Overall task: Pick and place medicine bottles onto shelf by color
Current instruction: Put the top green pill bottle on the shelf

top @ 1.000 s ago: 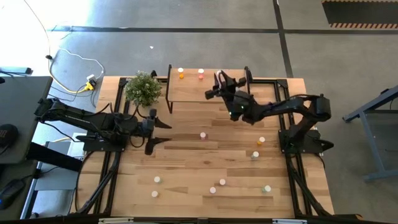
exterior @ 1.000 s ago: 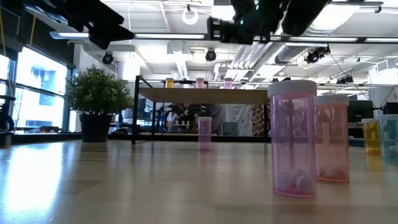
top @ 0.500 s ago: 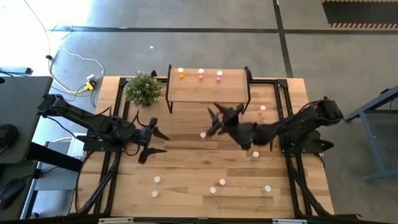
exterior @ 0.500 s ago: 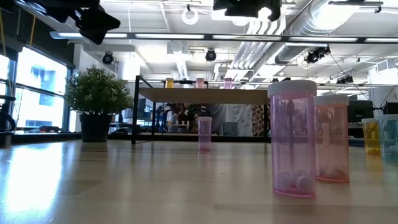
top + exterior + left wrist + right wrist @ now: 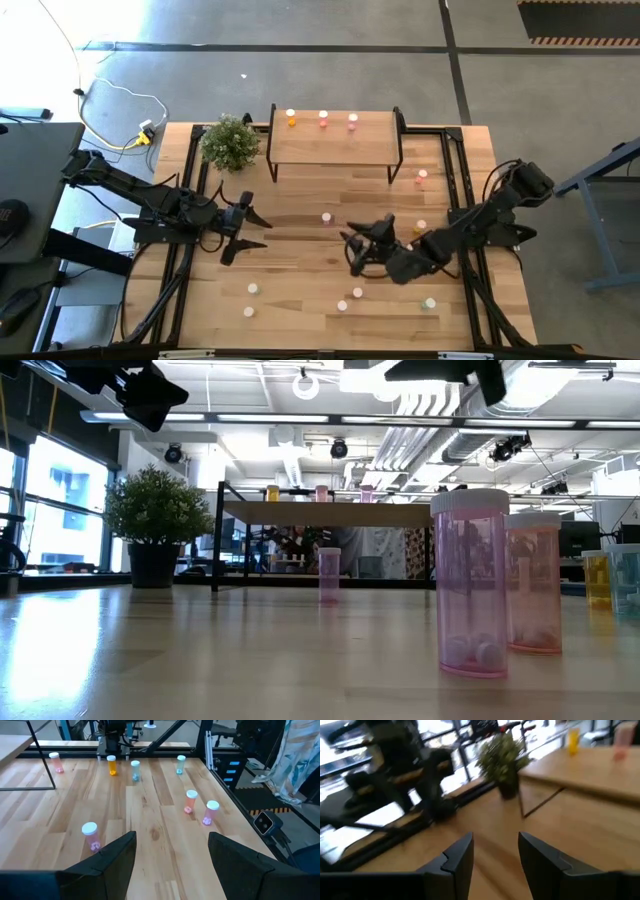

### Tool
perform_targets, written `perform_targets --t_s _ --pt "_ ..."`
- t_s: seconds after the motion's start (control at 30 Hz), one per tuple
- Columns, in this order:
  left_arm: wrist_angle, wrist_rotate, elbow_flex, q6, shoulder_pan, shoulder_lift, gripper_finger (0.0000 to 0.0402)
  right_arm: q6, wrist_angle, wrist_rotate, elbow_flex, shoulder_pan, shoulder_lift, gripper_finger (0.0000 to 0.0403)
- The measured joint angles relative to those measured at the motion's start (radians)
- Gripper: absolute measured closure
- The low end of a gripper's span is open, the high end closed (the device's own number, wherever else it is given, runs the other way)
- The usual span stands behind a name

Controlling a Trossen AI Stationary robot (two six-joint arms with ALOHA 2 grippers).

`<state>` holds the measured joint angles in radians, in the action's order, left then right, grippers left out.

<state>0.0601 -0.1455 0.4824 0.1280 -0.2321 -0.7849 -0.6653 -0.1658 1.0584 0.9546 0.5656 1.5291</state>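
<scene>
Shelf (image 5: pixel 335 140) seen from above carries three upright medicine bottles (image 5: pixel 322 119) – pill contents visible only at worktop level. Right gripper (image 5: pixel 357 252) parted, empty; left gripper (image 5: pixel 243 227) spread wide, empty.

No readable text anywhere.

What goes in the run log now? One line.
shelf: three bottles | right gripper: open, empty, above table middle | left gripper: open, waiting left

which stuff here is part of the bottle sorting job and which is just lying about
Part of the job: shelf with three bottles on it; loose medicine bottles on the table; right gripper, open and empty; left gripper, open.
Just there: potted plant; yellow plug and cable on the floor.
</scene>
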Motion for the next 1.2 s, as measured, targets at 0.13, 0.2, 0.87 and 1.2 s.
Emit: perform_targets --t_s 0.13,0.2,0.87,1.2 --pt "0.0 0.0 0.0 0.0 0.0 0.0 0.0163 -0.04 0.06 -0.097 0.0 0.013 0.0 0.0256" --pt "0.0 0.0 0.0 0.0 0.0 0.0 0.0163 -0.084 0.077 -0.123 0.0 0.004 0.0 0.0256" --pt "-0.012 -0.066 0.0 0.079 0.001 0.0 0.0163 -0.581 0.748 -0.18 0.0 0.155 -0.171 0.0212" --pt "-0.013 -0.079 0.0 0.079 0.001 0.0 0.0163 -1.057 1.117 -0.219 0.0 0.265 -0.215 0.0215"
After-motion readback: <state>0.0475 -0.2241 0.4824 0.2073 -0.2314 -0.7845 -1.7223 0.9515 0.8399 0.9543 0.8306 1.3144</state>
